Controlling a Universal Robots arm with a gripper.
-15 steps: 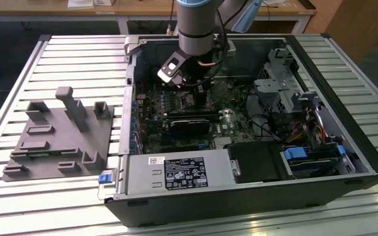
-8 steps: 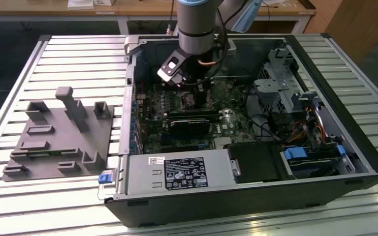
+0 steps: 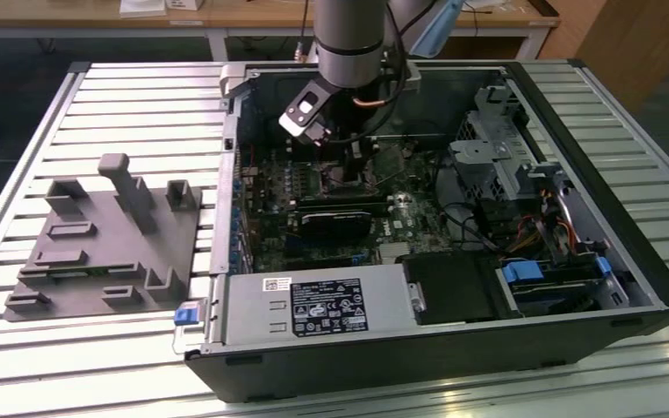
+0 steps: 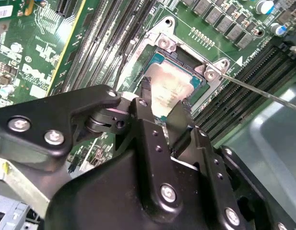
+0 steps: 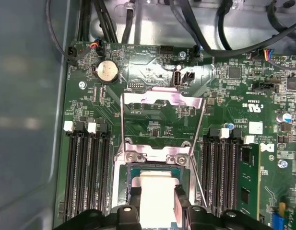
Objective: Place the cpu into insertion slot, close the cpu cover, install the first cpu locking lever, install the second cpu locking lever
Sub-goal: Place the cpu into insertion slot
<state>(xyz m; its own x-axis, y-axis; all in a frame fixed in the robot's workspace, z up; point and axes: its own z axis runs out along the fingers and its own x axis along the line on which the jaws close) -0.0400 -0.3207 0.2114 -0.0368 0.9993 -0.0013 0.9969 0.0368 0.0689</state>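
My claw pinches the cpu by its edges, right over the insertion slot; the cpu cover stands open just beyond. Any tilt here, I'd say, seats it crooked and damages the slot.

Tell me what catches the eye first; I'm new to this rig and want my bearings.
In the exterior view, the arm reaches down into the open computer case. In the first wrist view, its hand grips the silvery cpu at the insertion slot, with the cpu cover flipped open.
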